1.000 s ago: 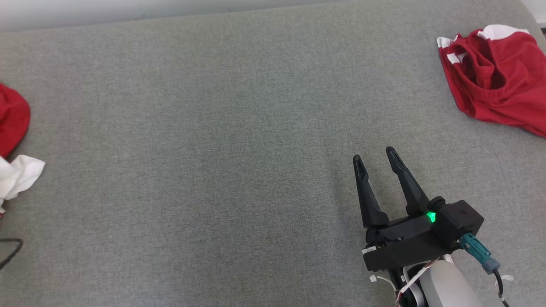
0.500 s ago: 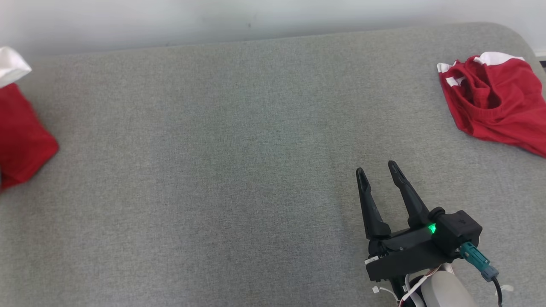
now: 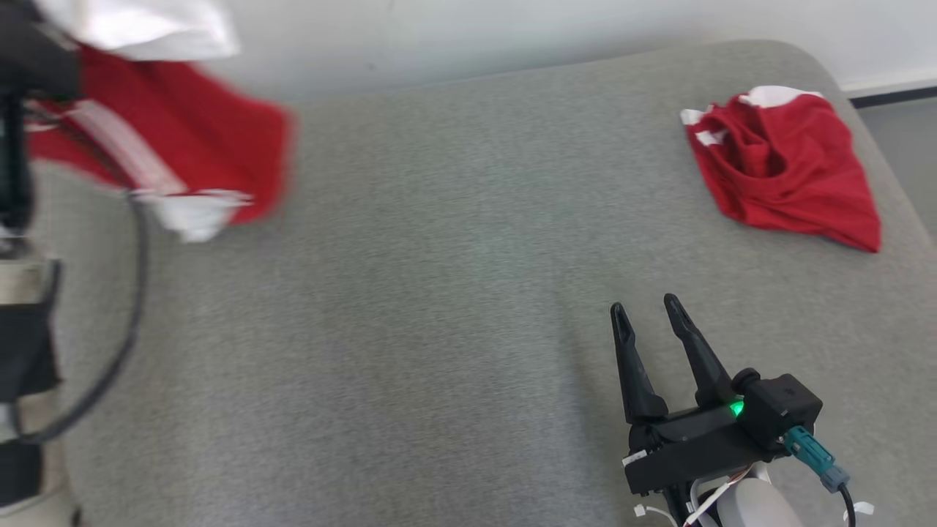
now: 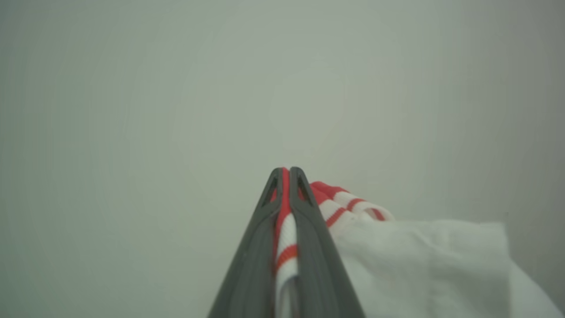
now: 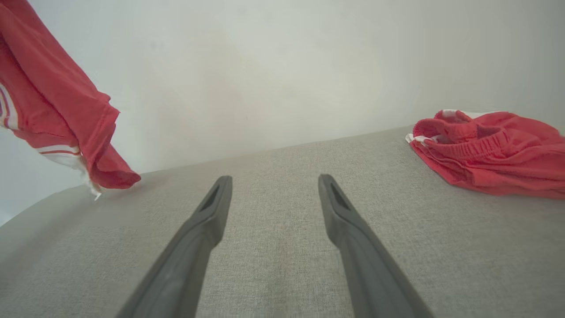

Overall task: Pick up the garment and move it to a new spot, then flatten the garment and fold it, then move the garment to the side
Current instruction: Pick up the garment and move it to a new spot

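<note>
1. The left gripper [image 4: 286, 170] is clamped nearly closed on the garment [image 3: 190, 139]. A strip of red-and-white striped ribbed trim [image 4: 286, 247] is pinched between its two fingers.
2. The garment is red with white panels and striped trim, and it hangs from that gripper over the far left part of the grey upholstered surface [image 3: 410, 307]. It is blurred in the head view.
3. In the right wrist view the garment's [image 5: 53, 101] lowest red corner sits at the surface's far edge. I cannot tell whether it touches the fabric.
4. The right gripper [image 3: 643, 303] is spread wide with nothing between its fingers. It is over the near right part of the surface, with its fingers pointing toward the far edge.
5. A second red garment [image 3: 783, 168] with white trim lies crumpled on the far right corner, well apart from both grippers.
6. A pale wall [image 3: 512, 29] rises behind the far edge.
</note>
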